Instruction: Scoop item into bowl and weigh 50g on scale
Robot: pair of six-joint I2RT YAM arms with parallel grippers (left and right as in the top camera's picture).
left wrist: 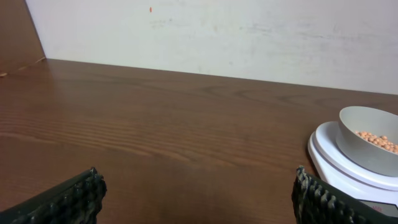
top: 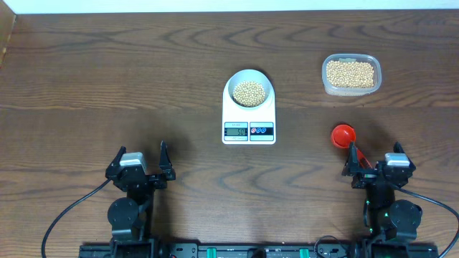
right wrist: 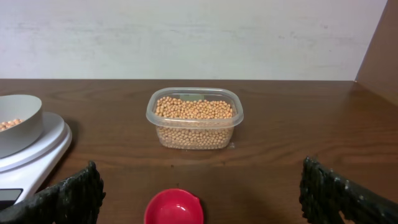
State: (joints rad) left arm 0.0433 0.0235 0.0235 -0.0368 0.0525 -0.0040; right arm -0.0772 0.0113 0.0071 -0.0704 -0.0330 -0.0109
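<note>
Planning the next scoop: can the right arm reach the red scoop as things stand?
Probably yes: the red scoop lies just ahead of the open right gripper, with nothing between them.

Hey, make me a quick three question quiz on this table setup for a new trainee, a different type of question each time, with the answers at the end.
1. True or false: the bowl of beans sits on the scale.
2. The red scoop lies closest to: A the bowl, B the scale, C the right gripper.
3. Fill in: besides the bowl, beans also fill the clear ____.
Key: 1 true. 2 C. 3 tub.
</note>
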